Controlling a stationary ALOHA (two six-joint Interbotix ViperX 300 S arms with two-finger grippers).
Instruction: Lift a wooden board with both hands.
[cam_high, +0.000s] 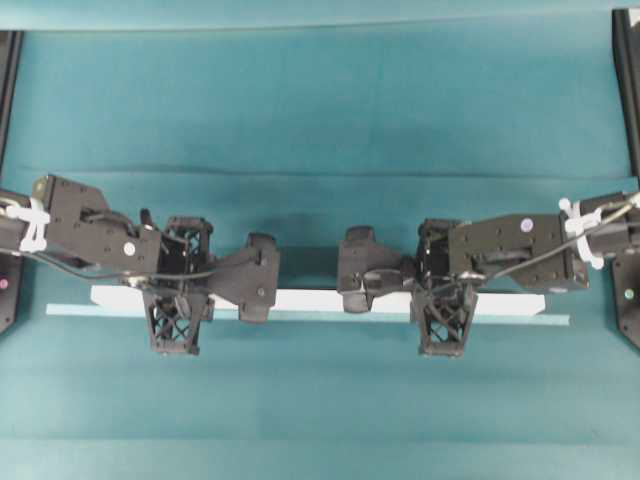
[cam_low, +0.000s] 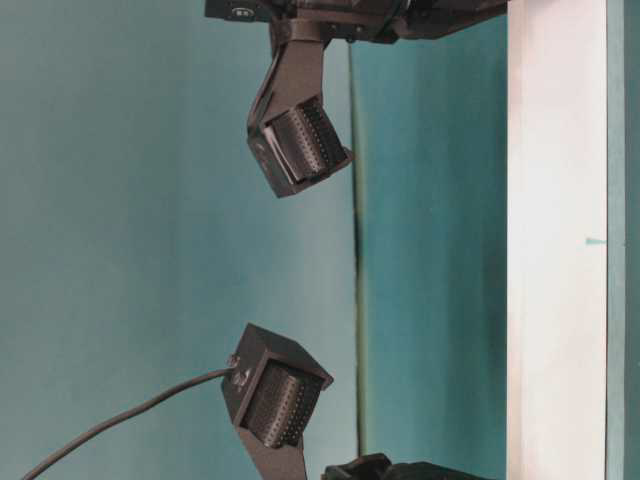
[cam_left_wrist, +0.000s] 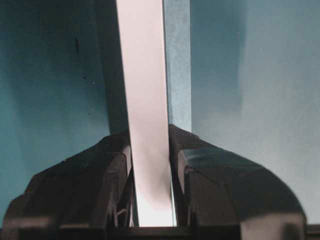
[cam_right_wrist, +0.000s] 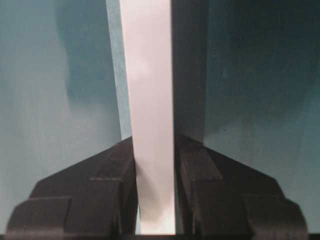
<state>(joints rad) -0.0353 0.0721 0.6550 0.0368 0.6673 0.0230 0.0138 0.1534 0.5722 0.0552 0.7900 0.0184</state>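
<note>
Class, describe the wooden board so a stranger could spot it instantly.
Look at the teal table where two black arms meet. Under them lies the wooden board, a long, flat white plank. A thinner pale teal strip runs beside it; the board is wider and white.

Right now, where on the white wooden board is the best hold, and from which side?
Grip the wooden board across its narrow width, one claw toward each end, coming down from above. It is long, thin and flat, so two spread holds keep it level. The left claw and right claw already pinch its long edges.
</note>
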